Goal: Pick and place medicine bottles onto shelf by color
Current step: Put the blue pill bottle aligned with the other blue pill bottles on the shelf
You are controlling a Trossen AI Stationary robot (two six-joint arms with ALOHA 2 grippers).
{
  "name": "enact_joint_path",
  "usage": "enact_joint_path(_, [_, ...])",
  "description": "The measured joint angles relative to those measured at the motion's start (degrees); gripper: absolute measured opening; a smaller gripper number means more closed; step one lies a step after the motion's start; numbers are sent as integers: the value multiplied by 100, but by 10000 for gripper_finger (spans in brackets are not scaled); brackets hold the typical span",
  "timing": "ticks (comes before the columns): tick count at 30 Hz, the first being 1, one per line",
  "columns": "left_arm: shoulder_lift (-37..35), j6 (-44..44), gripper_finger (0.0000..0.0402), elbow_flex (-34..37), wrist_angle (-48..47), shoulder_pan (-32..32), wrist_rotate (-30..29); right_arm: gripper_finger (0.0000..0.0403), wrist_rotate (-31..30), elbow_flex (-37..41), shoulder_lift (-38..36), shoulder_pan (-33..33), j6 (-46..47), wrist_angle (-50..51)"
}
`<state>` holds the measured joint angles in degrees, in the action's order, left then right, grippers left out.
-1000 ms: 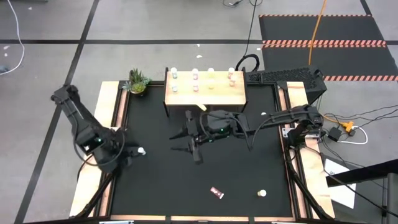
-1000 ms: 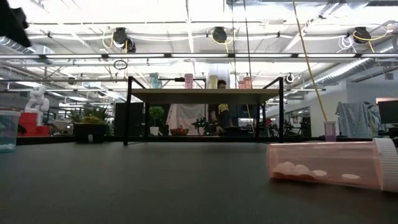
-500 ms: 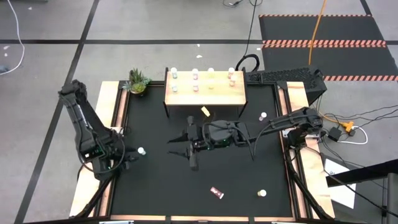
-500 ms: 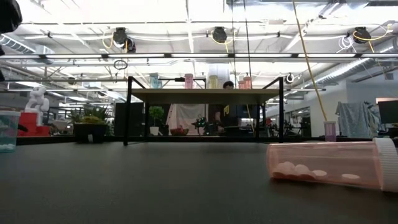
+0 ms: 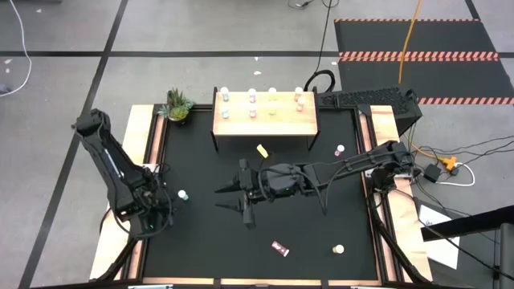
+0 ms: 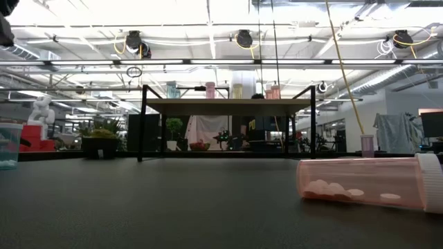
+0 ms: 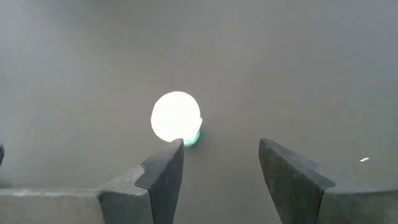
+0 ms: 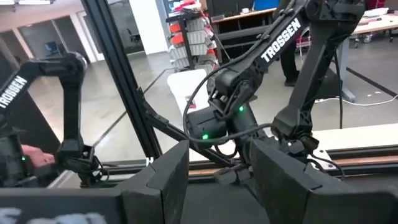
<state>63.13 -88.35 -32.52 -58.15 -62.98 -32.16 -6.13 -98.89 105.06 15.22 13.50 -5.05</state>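
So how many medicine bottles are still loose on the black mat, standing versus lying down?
Standing: 3, namely the green bottle, the upright pink bottle and the white-capped bottle
Lying: 1, namely the tipped pink bottle
Total: 4

In the low view, the pink bottle (image 6: 367, 182) lying on its side runs off the right edge, its white cap cut short. A blue-tinted bottle (image 6: 10, 145) is clipped by the left edge. In the left wrist view, a green bottle (image 7: 177, 118) shows only a glaring white cap from above, its body almost wholly hidden.
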Motion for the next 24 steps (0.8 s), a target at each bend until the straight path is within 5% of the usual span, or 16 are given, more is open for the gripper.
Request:
enact_joint_path(7, [631,-1013,253,3,-64,0,318,164,63,0,-2,-60,-259,35])
enact_joint_path(16, [1326,-2326,353,327,394,0,-362,164,805,0,-120,-320,-319,190])
enact_joint_path(24, [1584,-2285,333,762,963,0,-478,164,790,2,-574,-386,-728,937])
